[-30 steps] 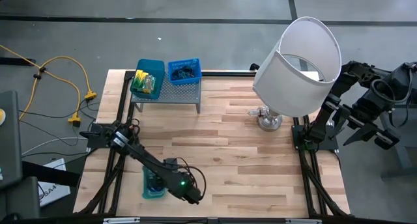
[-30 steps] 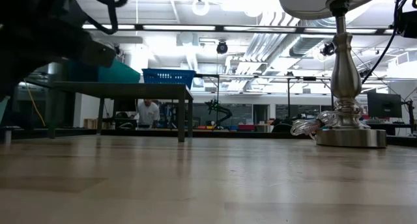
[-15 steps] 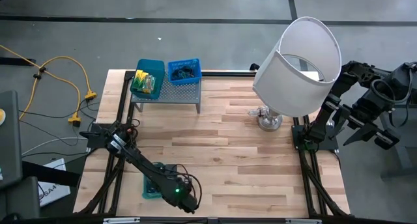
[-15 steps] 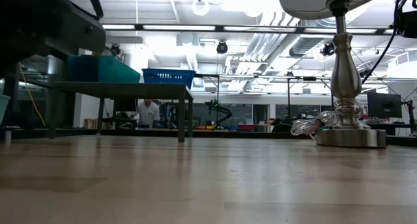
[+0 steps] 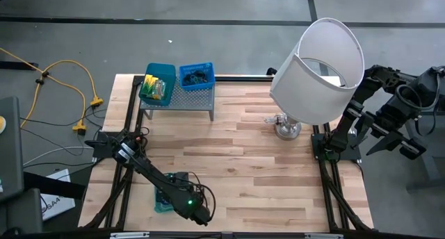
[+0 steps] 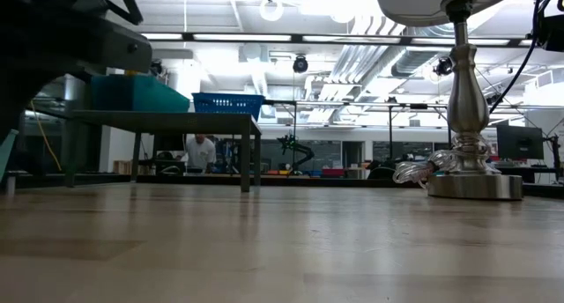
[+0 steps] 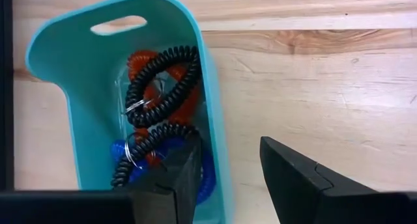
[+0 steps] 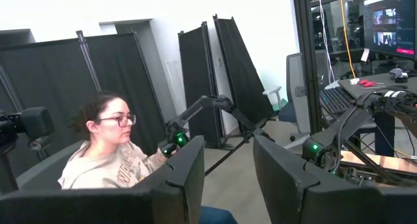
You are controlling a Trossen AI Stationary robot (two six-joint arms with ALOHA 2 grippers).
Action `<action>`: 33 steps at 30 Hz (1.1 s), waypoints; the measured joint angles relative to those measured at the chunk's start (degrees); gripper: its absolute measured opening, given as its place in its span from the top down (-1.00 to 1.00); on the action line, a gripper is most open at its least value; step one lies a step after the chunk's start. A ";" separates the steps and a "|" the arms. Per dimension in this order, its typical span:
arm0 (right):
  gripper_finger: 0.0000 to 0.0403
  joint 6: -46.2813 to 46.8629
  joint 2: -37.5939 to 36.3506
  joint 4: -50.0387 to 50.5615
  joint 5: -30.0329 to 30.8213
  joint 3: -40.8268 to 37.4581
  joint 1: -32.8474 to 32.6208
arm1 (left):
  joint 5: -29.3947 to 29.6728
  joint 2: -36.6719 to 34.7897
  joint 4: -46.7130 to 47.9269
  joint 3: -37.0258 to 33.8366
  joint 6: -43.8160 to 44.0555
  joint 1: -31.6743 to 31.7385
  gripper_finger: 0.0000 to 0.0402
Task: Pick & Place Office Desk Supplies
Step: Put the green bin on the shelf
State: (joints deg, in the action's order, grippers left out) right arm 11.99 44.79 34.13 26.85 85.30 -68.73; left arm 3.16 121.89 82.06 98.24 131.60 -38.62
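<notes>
A teal tray lies flat near the table's near left corner. It holds black, red and blue coiled loops. My left gripper hangs open above the tray's right long wall, with one finger over the inside and one over the bare wood. In the high view the left gripper is a dark mass over the tray. My right gripper is open and waits off the table's right edge, pointing into the room.
A grey perforated rack stands at the far left. It carries a teal bin of yellow-green packets and a blue basket. A white-shaded lamp stands on its base at the right. Bare wood lies between them. A person sits beyond the table.
My left gripper has moved a little toward the table's near edge, staying over the teal tray. The tray has kept its place.
</notes>
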 joint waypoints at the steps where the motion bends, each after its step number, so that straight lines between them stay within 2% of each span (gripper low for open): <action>1: 0.40 0.00 -0.02 0.00 0.00 0.00 0.00 | -0.02 0.00 0.02 0.00 0.35 0.07 0.25; 7: 0.40 0.00 -0.02 0.00 0.02 0.01 0.00 | -0.26 0.02 0.01 0.00 1.86 0.12 0.36; 17: 0.40 0.00 -0.02 0.00 0.01 0.00 0.00 | -2.04 0.03 0.19 0.00 4.81 0.12 0.69; 28: 0.40 0.00 -0.02 0.00 0.02 0.00 0.00 | -2.14 0.04 0.38 0.02 4.96 0.03 0.97; 33: 0.40 0.00 -0.02 0.00 0.02 0.01 0.00 | -2.12 0.07 0.46 0.02 4.83 0.03 0.99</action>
State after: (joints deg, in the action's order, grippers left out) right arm 11.99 44.77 34.13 26.87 85.30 -68.73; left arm 1.04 121.95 82.51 98.26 136.43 -38.59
